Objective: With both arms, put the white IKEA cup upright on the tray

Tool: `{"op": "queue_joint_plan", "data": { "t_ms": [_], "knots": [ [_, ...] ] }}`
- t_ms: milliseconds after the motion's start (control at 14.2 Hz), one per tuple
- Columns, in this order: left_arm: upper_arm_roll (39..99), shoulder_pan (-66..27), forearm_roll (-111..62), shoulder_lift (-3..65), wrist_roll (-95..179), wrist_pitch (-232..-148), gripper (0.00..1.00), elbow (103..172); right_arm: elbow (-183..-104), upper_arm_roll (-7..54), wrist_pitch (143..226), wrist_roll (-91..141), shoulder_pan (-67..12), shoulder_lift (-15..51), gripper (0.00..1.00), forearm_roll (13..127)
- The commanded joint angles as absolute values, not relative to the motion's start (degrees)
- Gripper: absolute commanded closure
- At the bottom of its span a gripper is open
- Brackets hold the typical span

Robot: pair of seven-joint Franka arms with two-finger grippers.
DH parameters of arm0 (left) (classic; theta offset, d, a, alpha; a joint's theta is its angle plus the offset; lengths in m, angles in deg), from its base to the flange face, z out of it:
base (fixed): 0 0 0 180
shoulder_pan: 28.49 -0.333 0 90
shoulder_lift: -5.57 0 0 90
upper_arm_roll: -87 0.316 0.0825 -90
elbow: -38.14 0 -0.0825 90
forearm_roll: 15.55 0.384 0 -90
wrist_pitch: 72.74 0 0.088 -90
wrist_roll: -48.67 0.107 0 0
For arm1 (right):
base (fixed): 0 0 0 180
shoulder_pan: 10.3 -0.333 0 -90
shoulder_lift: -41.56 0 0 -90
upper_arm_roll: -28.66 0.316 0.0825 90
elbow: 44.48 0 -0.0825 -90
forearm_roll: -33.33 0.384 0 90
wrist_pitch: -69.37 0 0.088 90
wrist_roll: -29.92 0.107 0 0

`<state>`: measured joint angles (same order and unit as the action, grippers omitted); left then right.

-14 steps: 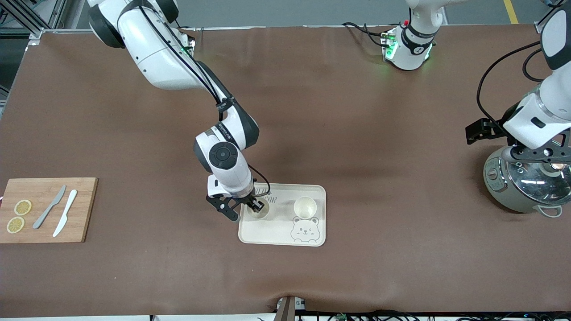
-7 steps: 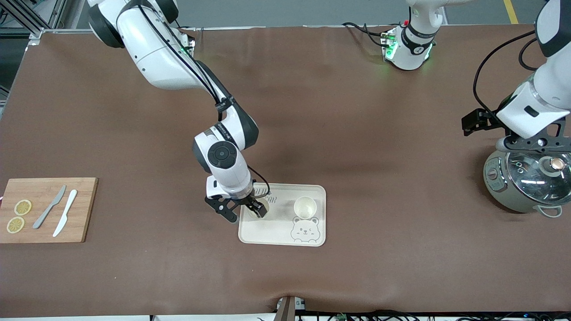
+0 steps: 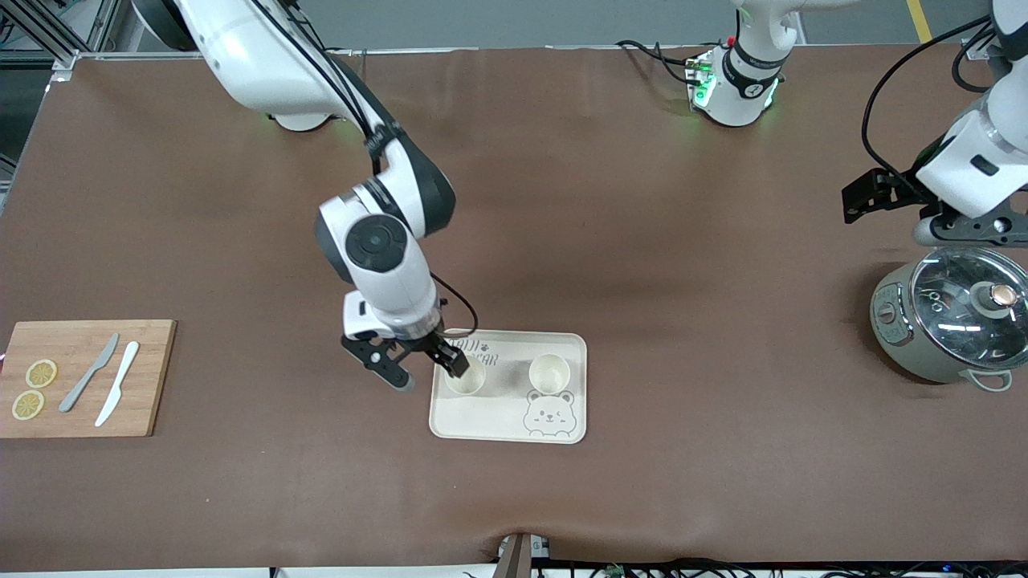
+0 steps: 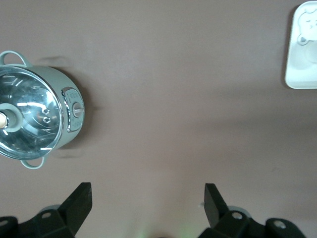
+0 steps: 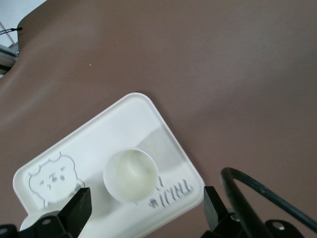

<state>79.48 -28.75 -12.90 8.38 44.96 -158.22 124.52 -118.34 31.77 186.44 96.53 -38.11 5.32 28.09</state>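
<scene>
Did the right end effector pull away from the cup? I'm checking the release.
Yes. The right end effector, open, has risen and shifted toward the right arm's end of the cream rectangular tray, off the upright white cup.

**Off-task items on the brown table**

At the right arm's end: wooden cutting board, lying flat on the brown table cover. On the board, two lemon slices at the outer edge, one nearer the front camera than the other. Beside them, a grey knife and a white knife, side by side, both slanted, close together but apart.

At the left arm's end: pale green cooker pot with glass lid, copper-coloured knob at the lid's centre, small loop handles on the rim, control panel on the side wall. Well apart from the board.
</scene>
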Motion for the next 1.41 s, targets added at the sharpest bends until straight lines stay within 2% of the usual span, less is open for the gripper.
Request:
{"op": "queue_joint_plan", "data": {
  "t_ms": [0, 212, 424, 565, 848, 1131, 1343],
  "knots": [
    [80.84, -28.06, -14.5, 6.1, 44.54, -157.9, 0.0, 126.03, -120.59, 32.35, 176.29, 83.24, -32.29, 14.64, 0.0, 33.4],
    [81.63, -28.41, -17.3, 4.26, 44.62, -158.25, 0.0, 127.08, -120.5, 32.18, 164.68, 65.05, -23.33, 22.02, 0.0, 36.41],
    [81.99, -28.32, -17.84, 2.59, 44.71, -160.18, 0.0, 129.62, -120.5, 31.74, 156.94, 50.8, -15.94, 26.69, 0.0, 36.32],
    [81.99, -28.14, -18.45, 2.32, 44.62, -161.5, 0.0, 130.33, -121.63, 31.74, 154.55, 47.16, -11.64, 29.33, 0.0, 36.23],
    [81.55, -27.53, -22.93, 3.2, 44.71, -164.75, 0.0, 130.24, -131.29, 31.65, 158.22, 39.69, -5.47, 36.62, 0.0, 35.8],
    [81.46, -26.39, -21.88, 3.64, 44.27, -165.55, 0.0, 129.98, -143.5, 31.74, 167.79, 39.06, -4.85, 41.46, 0.0, 35.62],
    [81.02, -25.16, -15.56, 4.43, 44.62, -165.38, 0.0, 130.24, -147.47, 31.74, 170.52, 39.24, -4.94, 42.26, 0.0, 35.53]
  ]
}}
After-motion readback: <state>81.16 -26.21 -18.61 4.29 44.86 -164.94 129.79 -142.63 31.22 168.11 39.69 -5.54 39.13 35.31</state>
